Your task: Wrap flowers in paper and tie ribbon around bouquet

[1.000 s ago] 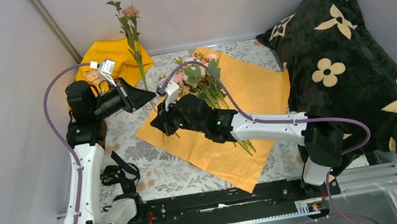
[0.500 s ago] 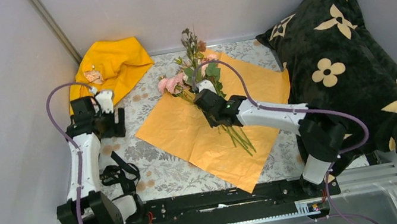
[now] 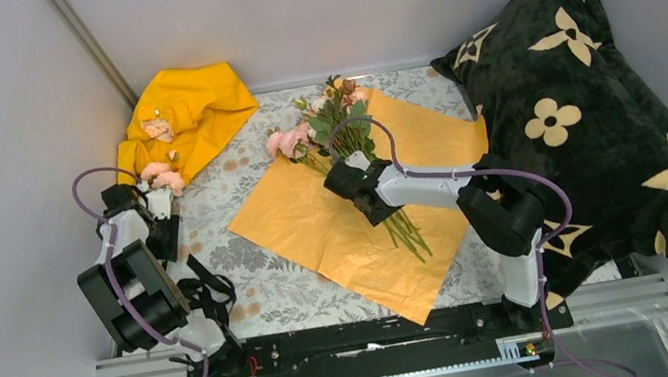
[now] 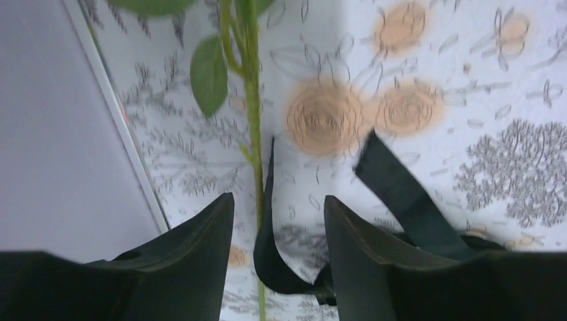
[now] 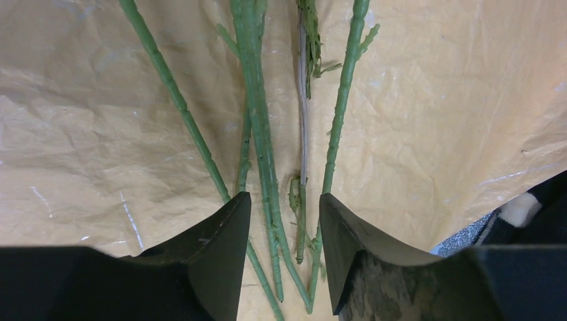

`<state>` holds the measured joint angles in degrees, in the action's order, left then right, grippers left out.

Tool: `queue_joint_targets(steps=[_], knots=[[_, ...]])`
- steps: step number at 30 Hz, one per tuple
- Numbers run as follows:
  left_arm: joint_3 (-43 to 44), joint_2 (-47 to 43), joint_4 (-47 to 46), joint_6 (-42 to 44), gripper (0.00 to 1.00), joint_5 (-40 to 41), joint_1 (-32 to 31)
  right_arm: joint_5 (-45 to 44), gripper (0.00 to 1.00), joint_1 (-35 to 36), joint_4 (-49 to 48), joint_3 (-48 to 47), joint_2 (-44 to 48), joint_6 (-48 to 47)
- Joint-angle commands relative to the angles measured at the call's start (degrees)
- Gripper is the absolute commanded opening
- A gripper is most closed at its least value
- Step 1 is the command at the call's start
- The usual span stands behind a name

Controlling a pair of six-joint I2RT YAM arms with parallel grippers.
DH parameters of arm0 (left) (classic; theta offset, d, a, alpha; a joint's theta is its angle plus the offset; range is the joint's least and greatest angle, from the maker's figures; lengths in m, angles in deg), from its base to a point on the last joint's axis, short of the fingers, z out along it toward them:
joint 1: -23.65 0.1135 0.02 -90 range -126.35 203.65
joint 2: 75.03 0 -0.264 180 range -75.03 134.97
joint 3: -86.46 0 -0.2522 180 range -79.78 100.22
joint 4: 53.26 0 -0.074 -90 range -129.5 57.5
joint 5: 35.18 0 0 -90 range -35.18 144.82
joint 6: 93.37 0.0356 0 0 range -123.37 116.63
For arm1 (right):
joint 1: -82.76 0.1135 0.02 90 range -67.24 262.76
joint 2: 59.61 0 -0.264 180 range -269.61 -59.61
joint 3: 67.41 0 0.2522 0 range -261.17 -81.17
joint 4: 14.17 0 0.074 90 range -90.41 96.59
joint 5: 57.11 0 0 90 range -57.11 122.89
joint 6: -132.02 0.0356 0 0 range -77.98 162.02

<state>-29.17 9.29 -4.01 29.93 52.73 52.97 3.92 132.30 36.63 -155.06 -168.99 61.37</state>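
Note:
The orange paper lies flat in the middle of the table. On it lie several flowers, heads at the far corner, green stems running down the sheet. Just above those stems hangs my right gripper, open, with stems between its fingers but not pinched. Two more pink roses lie by the left arm, their stem running between the fingers of my open left gripper. The black ribbon lies looped on the tablecloth below that gripper, untouched.
A yellow cloth is bunched at the back left with a small pink piece on it. A big black pillow with cream flowers fills the right side. The left wall is close to the left gripper.
The left gripper let go of the upright flower and drew back to the left, opening. The right gripper carried that flower over, laid it on the bunch and opened.

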Motion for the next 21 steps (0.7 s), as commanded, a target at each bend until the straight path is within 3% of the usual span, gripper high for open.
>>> queue_joint_targets(steps=[1, 7, 13, 14, 16, 21], knots=[[7.1, 6.4, -3.5, -1.7, 0.55, -5.4, 0.4, 0.3, 0.51, -0.1, 2.6, -2.3, 3.6, 0.8], [12.2, 16.3, -3.1, -4.5, 0.47, -7.5, 0.4, 0.7, 0.54, 0.0, 3.4, -0.9, 7.1, 1.2], [15.1, 22.3, -2.4, -5.4, 0.3, -7.7, 0.4, 1.8, 0.56, 0.0, 4.2, -0.8, 9.9, 0.9], [15.5, 22.6, -2.3, -5.5, 0.24, -7.6, 0.5, 1.8, 0.56, 0.0, 4.5, -0.8, 10.5, 0.9], [17.0, 22.1, -1.8, -6.8, 0.0, -8.2, 1.6, 1.6, 0.56, 0.0, 5.0, -0.8, 12.0, 1.0], [22.2, 9.1, 1.3, -12.4, 0.0, -22.9, 7.5, 2.5, 0.57, 0.2, 4.6, -0.4, 18.1, -0.3]])
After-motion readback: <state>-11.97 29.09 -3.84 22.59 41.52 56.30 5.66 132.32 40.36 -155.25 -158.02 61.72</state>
